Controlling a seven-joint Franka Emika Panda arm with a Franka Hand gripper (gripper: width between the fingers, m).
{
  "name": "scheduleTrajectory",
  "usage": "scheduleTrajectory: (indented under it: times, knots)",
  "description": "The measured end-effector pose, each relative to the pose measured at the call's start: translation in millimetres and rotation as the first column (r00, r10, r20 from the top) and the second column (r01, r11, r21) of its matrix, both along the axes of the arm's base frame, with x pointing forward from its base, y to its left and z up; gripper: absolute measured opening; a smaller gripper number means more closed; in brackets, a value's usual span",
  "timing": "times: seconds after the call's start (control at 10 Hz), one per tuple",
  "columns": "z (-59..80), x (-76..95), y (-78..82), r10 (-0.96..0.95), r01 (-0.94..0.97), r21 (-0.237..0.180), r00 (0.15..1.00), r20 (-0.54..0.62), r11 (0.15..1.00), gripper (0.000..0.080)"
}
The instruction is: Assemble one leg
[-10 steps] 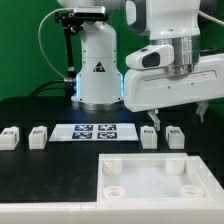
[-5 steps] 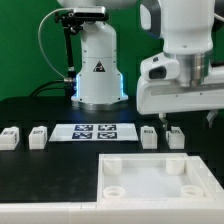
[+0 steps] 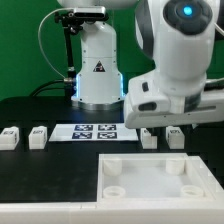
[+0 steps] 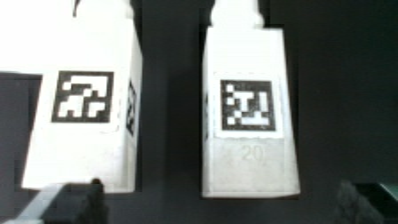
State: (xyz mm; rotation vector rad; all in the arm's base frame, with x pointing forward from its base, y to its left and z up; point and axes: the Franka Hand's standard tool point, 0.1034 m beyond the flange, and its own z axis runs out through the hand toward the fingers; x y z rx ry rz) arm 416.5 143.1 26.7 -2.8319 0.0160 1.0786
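The leg (image 4: 244, 110) is a small white post with a black-and-white square tag on its face. It lies flat on the black table (image 3: 60, 150). In the wrist view it sits between the two dark fingertips (image 4: 63, 203) of the gripper (image 4: 217, 208). The gripper is spread wide and holds nothing. Neither fingertip touches the leg, and dark table shows on both sides of it. A neighbour leg (image 4: 80, 110) lies just beside the leg, side by side, with only a thin dark gap between them. It is the closest thing to the leg, and it lies partly between the fingertips too. One fingertip shows in front of the end of this neighbour leg, and I cannot tell if they touch. In the exterior view the big white arm (image 3: 175, 60) hangs low over two posts that sit at about 3 o'clock from the marker board (image 3: 95, 131). They are an inner post (image 3: 148, 136) and an outer post (image 3: 176, 135). I cannot tell which of these two is the leg, and the arm's body hides the fingers here. Two more legs, a far one (image 3: 10, 137) and a nearer one (image 3: 38, 136), sit at about 9 o'clock from the marker board, well apart from the gripper. The big white tray part (image 3: 150, 157) lies at about 5 o'clock from the marker board, near the two posts. The robot's base (image 3: 98, 65) stands at 12 o'clock.
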Motion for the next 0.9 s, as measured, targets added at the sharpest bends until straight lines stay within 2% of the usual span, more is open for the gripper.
scheduleTrajectory:
  times: [0.1, 0.3, 0.5, 0.7, 0.9]
  knots:
    - [-1.0, 1.2, 0.4, 0.006, -0.005, 0.005, 0.998, -0.065, 1.000, 0.0648]
    - [-1.7, 4.6, 2.1, 0.002, -0.002, 0.002, 0.999, -0.051, 1.000, 0.0648]
    - [6.7, 9.8, 11.0, 0.003, -0.003, -0.003, 0.998, -0.058, 1.000, 0.0648]
    - [2.3, 4.1, 12.8, -0.007, 0.006, -0.014, 0.997, -0.073, 1.000, 0.0648]
    - [-6.6, -5.8, 23.0, -0.024, 0.019, -0.046, 0.995, -0.099, 0.999, 0.0648]
